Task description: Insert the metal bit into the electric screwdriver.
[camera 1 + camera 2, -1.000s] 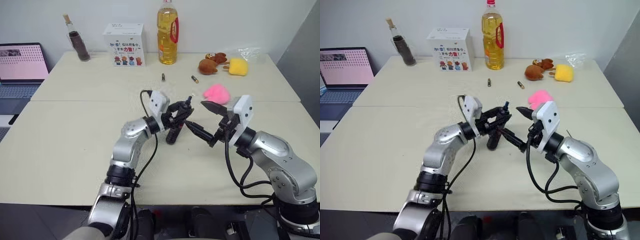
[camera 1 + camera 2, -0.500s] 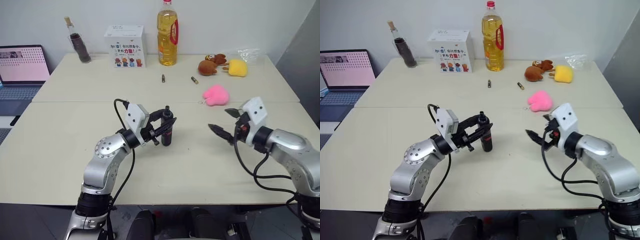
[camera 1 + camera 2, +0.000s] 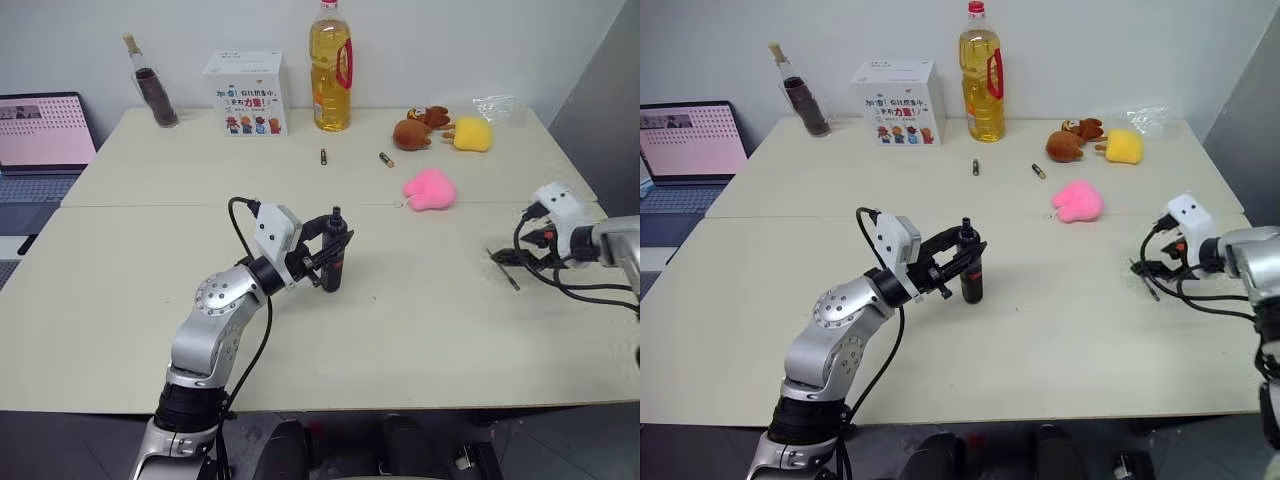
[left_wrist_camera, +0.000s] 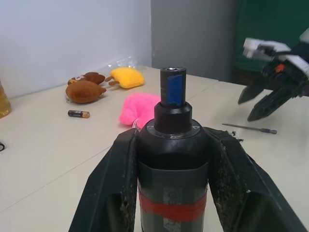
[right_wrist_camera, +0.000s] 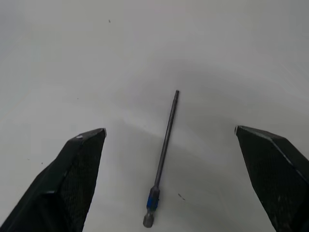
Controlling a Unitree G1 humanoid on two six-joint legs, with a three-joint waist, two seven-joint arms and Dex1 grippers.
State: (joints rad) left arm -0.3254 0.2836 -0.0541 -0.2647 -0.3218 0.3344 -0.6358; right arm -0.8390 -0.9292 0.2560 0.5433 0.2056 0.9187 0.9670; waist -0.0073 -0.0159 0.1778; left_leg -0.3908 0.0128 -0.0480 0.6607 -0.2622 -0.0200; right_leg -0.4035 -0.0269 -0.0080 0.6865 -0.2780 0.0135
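A: Left end effector (image 4: 169,193) clamped on screwdriver (image 3: 334,252), upright at mid surface (image 3: 400,330). Bit (image 5: 164,159)?

B: Flat on surface, far right, under wide-open right end effector (image 5: 166,145). Straddle shaft, close mid-length, w/o rolling it.

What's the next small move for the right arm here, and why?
Probably lower the right gripper straight down and close on the metal bit. Its jaws stand open with the bit lying flat on the table between them, while the left gripper already holds the electric screwdriver upright, socket empty.
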